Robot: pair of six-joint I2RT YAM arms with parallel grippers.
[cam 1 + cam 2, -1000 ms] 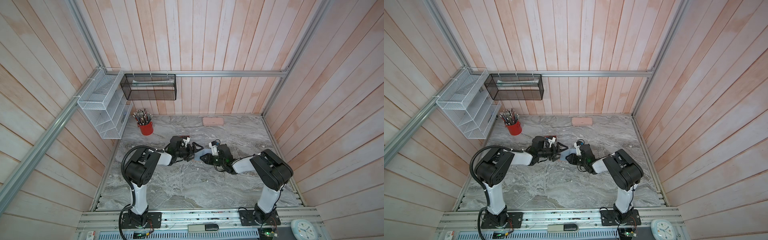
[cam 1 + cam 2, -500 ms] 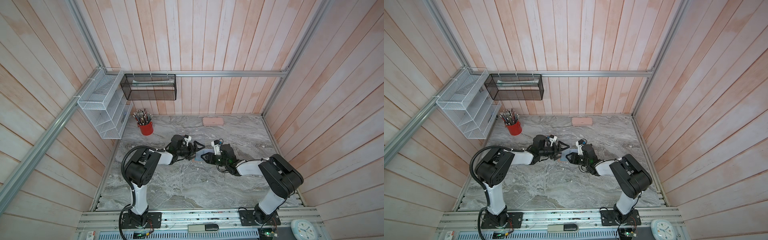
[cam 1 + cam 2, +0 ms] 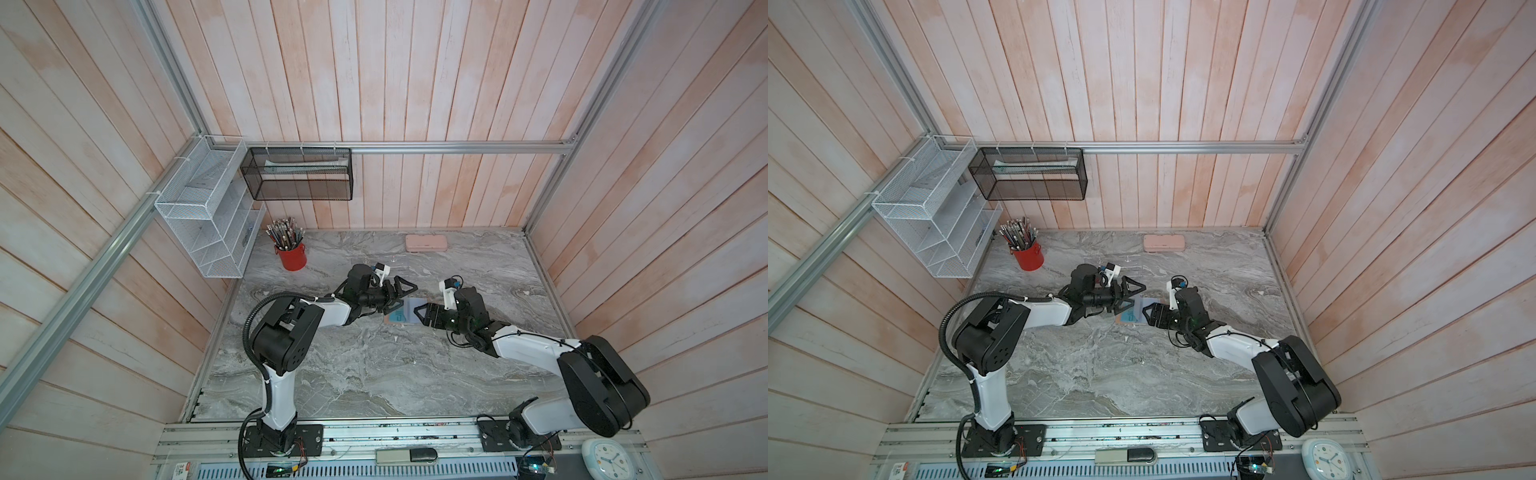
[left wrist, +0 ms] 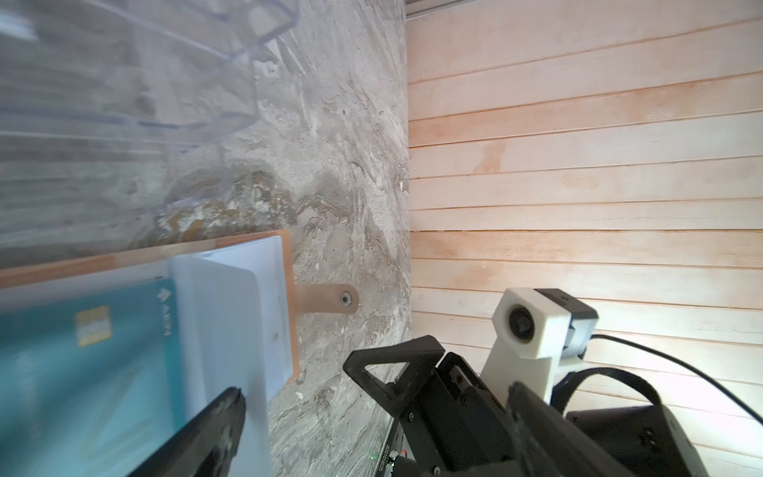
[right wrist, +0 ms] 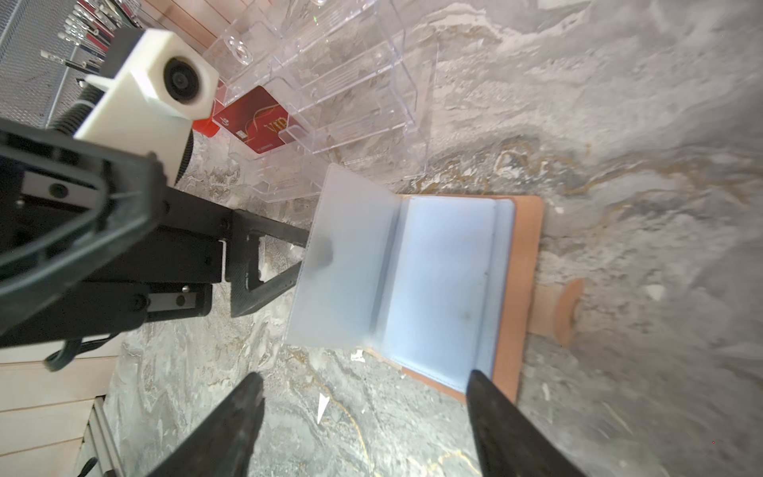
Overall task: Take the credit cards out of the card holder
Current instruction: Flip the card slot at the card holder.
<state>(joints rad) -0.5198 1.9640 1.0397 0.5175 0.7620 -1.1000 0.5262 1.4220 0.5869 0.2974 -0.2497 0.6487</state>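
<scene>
Even bright light; wrist views blurred, edges distorted

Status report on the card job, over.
Left gripper open, at lifted pale sleeve; right gripper open, empty. Tan leather card holder open, teal plastic card inside. Red card in clear acrylic rack beside it.

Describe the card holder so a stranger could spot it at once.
On the marble table, look between the left gripper and right gripper. The card holder lies open there, a small tan folder. Unlike the clear rack beside it and the longer pink case by the back wall, it has pale blue sleeves and a snap tab.
</scene>
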